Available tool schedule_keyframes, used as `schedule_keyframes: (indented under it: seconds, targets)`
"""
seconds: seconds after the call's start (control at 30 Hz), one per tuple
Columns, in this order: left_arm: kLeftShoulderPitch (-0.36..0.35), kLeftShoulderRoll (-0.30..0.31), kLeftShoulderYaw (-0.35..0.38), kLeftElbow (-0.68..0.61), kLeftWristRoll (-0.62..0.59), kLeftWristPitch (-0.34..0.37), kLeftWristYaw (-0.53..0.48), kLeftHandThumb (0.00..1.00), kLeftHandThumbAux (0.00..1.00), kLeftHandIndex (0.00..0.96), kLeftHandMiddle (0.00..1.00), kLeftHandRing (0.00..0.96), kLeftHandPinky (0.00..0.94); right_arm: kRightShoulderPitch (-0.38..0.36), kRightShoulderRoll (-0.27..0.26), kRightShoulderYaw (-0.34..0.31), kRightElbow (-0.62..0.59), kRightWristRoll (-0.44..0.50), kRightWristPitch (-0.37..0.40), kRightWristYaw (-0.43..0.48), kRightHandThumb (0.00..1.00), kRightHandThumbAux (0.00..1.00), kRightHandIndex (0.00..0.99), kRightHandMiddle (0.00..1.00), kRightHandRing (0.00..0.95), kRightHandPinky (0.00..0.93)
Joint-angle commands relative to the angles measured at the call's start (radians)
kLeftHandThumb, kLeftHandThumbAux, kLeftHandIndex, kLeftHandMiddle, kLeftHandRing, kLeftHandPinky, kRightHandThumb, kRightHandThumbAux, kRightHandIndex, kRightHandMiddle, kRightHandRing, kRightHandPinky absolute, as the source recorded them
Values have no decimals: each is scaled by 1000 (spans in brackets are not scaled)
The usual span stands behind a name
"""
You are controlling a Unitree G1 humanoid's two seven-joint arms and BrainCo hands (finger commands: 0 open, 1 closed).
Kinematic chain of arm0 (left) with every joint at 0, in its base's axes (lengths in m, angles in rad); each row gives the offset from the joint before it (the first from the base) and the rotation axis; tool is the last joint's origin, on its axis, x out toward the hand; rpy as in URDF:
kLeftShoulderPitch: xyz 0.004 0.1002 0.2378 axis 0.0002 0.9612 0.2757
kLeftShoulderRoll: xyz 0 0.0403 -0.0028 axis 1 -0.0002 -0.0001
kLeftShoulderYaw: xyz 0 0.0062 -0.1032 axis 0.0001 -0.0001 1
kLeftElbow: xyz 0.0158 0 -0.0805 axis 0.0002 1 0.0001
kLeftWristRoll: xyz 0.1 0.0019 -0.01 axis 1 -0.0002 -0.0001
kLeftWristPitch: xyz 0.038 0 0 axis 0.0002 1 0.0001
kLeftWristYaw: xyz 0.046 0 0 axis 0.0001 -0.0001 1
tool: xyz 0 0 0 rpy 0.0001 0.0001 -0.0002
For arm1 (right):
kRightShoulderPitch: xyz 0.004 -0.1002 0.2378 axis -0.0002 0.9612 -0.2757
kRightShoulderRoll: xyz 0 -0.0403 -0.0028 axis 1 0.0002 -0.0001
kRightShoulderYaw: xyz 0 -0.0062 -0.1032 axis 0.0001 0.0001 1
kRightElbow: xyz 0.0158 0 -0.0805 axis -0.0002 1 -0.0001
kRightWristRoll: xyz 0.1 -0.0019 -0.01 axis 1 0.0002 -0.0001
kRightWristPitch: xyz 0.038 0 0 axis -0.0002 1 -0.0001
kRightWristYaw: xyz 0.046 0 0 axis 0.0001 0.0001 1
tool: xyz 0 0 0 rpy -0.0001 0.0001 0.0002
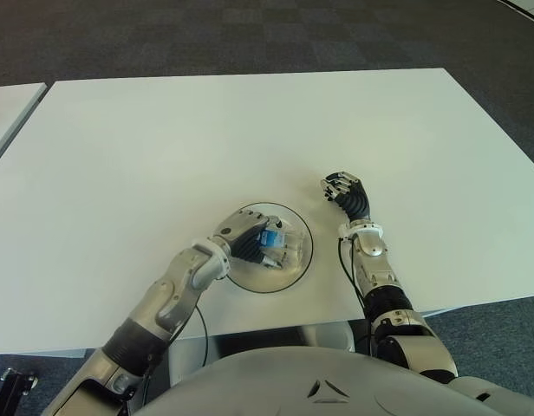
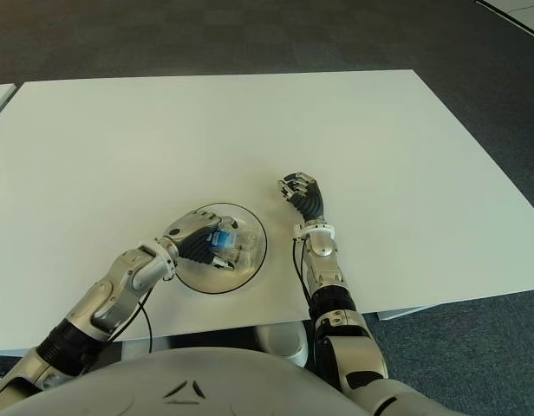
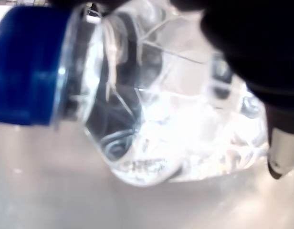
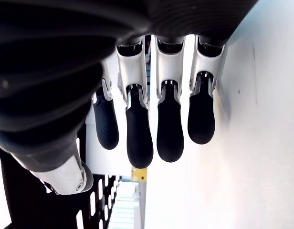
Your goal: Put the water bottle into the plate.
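Left robot hand (image 1: pixel 246 242) is wrapped around the water bottle (image 1: pixel 278 243), bottle lying on its side over the plate (image 1: pixel 298 261), long axis running toward the robot's right; bottle clear, crinkled, blue cap; right robot hand (image 1: pixel 345 192) beside the plate's right, fingers loosely curled, holding nothing, farther off.

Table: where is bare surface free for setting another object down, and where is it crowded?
The table is bare across its far half and both sides. Crowding sits near the front edge: the left hand grips the water bottle over the plate, and the right hand shows just right of the plate.
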Motion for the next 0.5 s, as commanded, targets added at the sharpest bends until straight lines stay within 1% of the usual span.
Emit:
schedule_keyframes:
  seconds: [0.03, 0.07, 0.17, 0.2, 0.23, 0.27, 0.3, 0.37, 0.5]
  targets:
    - [4, 19, 9, 7, -24, -48, 22, 380, 663, 77, 173, 155, 144, 46, 5, -4, 50, 9, 61, 1, 708, 728, 433, 619, 600, 600]
    - [3, 21, 9, 10, -26, -58, 26, 374, 663, 74, 168, 150, 136, 46, 6, -4, 50, 9, 60, 1, 708, 728, 433, 619, 601, 600]
    - [-1, 28, 11, 19, -27, -89, 41, 312, 652, 45, 121, 96, 55, 46, 6, -4, 51, 8, 57, 0, 708, 728, 433, 619, 600, 598]
    - [-1, 31, 12, 22, -28, -100, 47, 303, 650, 41, 114, 87, 44, 46, 6, -4, 52, 8, 55, -1, 708, 728, 433, 619, 600, 597]
    - [-3, 36, 13, 23, -25, -113, 56, 282, 642, 30, 96, 65, 28, 46, 6, -4, 52, 7, 54, -2, 708, 728, 433, 619, 599, 594]
    - [-3, 39, 14, 25, -23, -121, 62, 232, 625, 19, 68, 41, 17, 46, 6, -4, 53, 6, 53, -2, 708, 728, 433, 619, 598, 593]
    - [-4, 44, 16, 25, -15, -130, 73, 214, 619, 15, 58, 33, 14, 46, 6, -5, 55, 6, 53, -4, 708, 728, 433, 619, 598, 593]
    - [-5, 48, 18, 26, -2, -141, 90, 136, 585, 6, 24, 13, 5, 45, 6, -6, 58, 7, 52, -6, 708, 728, 433, 618, 596, 590]
    - [-2, 53, 21, 24, 18, -150, 116, 75, 561, 1, 6, 3, 1, 44, 7, -8, 61, 9, 51, -6, 708, 728, 433, 617, 594, 588]
